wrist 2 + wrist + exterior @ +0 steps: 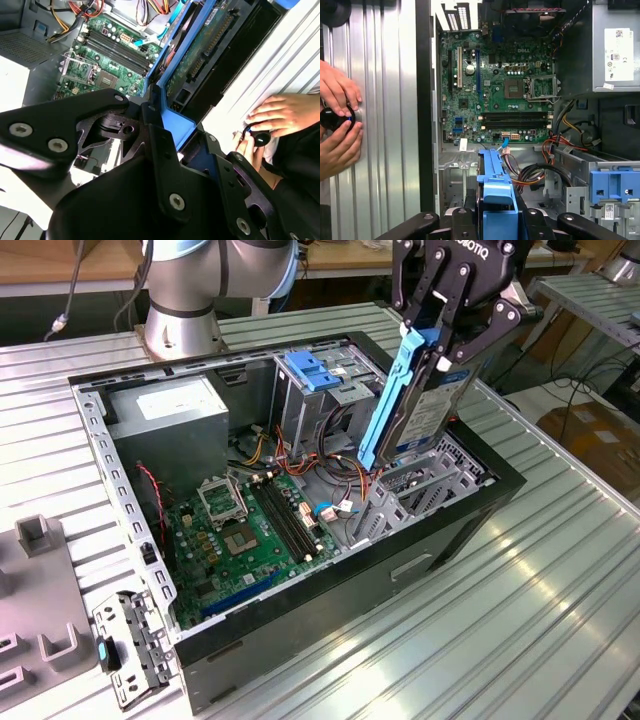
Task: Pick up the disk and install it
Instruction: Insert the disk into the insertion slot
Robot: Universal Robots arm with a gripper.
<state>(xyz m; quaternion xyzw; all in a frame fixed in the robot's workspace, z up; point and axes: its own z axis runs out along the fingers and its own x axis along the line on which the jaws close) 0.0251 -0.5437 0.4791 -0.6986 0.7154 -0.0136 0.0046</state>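
In the exterior view the gripper [452, 348] is clamped on the upper end of the disk [432, 412], which stands steeply tilted with its blue rail [390, 400] facing the exterior view's left. Its lower end dips into the open computer case [470, 510], right at a metal cage [400, 495] (whether the two touch cannot be told). Inside the case lie the green motherboard [250, 530], a grey power supply [165, 415] and a blue bracket [320, 370] on top of another cage. The case lies on a ribbed metal table [540, 610], and the arm's base [180, 315] stands behind it. In the second wrist view the black fingers [95, 120] close on the disk [200, 55] from both sides, its green circuit side and blue rail running away toward the motherboard [105, 55]. A person's hand [280, 115] rests on the table beside the case, holding a small black knob [260, 136]. In the first wrist view the disk [492, 172] shows edge-on as a blue strip between the fingers [425, 220], over the case's front end and near the blue bracket [615, 187]. Two hands [337, 125] hold the knob [331, 119] on the table.
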